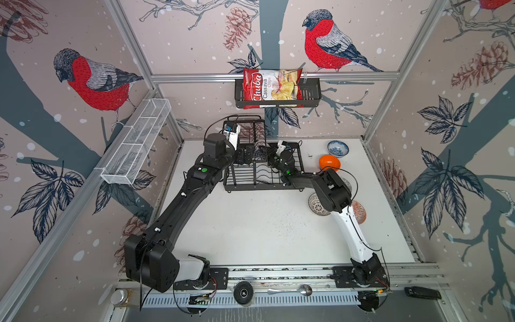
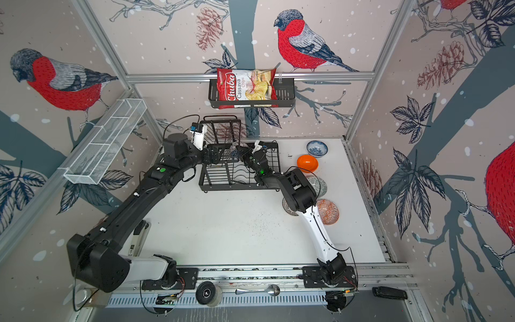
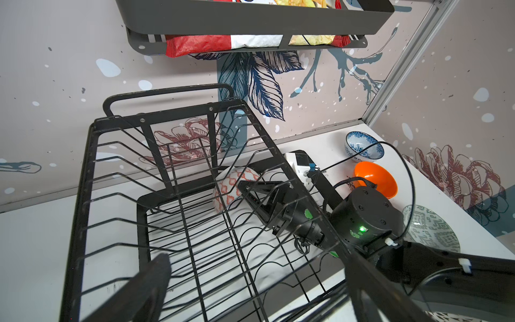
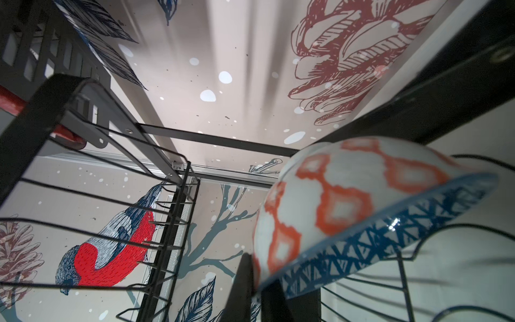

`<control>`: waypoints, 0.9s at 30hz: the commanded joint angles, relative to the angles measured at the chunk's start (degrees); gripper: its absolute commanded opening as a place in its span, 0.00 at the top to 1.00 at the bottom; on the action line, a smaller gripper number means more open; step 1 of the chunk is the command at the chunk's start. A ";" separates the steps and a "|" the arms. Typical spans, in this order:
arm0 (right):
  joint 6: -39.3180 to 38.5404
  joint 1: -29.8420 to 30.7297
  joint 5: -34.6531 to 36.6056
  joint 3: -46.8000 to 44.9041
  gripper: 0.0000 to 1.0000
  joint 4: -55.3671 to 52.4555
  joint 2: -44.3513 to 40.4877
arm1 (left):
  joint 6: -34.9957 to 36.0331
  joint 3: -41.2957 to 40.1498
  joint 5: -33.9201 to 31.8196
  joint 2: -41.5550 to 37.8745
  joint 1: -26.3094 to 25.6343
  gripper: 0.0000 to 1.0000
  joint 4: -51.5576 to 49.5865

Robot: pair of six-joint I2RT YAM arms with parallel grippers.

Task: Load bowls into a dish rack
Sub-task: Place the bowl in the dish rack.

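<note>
On white table (image 1: 250, 231) — dish rack (image 1: 259, 187), orange bowl (image 1: 329, 162); bird-print walls (image 1: 181, 41).

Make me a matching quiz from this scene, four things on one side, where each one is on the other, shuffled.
1 chips bag
2 orange bowl
3 blue-flowered bowl
4 blue-triangle bowl

A on table, nearest back wall
B gripped by right pincer inside dish rack
C in black wall basket
D on table, between blue-flowered bowl and grey-green bowl

Pairs: 1-C, 2-D, 3-A, 4-B
</note>
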 commanded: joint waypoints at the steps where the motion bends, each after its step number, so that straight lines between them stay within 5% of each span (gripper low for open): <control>1: 0.96 0.03 1.02 0.53 1.00 3.53 0.13 | -0.34 -0.05 0.88 -0.33 0.21 0.03 2.93; 27: 10.69 1.96 10.38 -6.08 0.96 -2.74 -2.57 | -0.61 -0.14 0.50 -0.50 0.57 0.03 3.00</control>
